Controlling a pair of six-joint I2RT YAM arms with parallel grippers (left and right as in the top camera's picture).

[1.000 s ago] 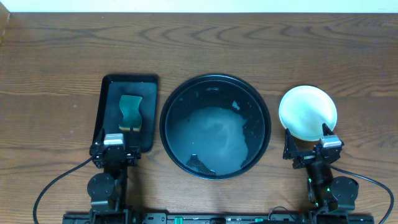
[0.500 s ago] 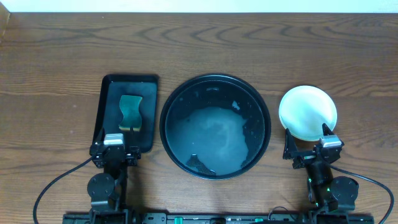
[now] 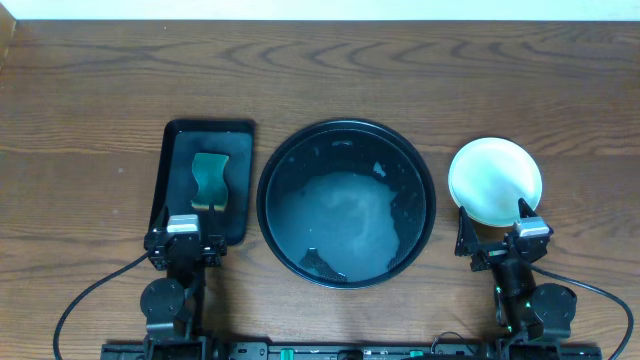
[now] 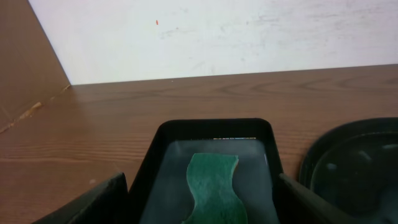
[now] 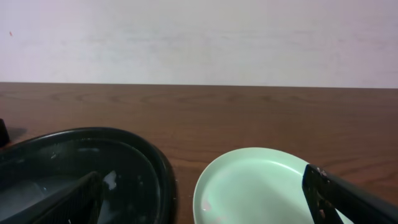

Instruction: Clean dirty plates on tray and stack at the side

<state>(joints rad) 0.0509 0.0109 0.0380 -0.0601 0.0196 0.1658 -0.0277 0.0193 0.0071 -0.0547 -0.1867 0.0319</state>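
Observation:
A light mint plate (image 3: pixel 494 180) lies on the bare wood to the right of the large round black tray (image 3: pixel 277 165); whether other plates lie under it I cannot tell. It shows in the right wrist view (image 5: pixel 261 186) with a faint pink mark. The tray holds only a wet soapy film, with no plates on it, and shows in the right wrist view (image 5: pixel 149 155). My right gripper (image 3: pixel 503 240) is open and empty at the near edge, just in front of the plate. My left gripper (image 3: pixel 183 240) is open and empty at the near end of the rectangular tray.
A smaller rectangular black tray (image 3: pixel 235 140) stands left of the round tray with a green sponge (image 3: pixel 209 178) in it; the sponge lies between my left fingers in the left wrist view (image 4: pixel 214 186). A white wall runs along the table's far edge.

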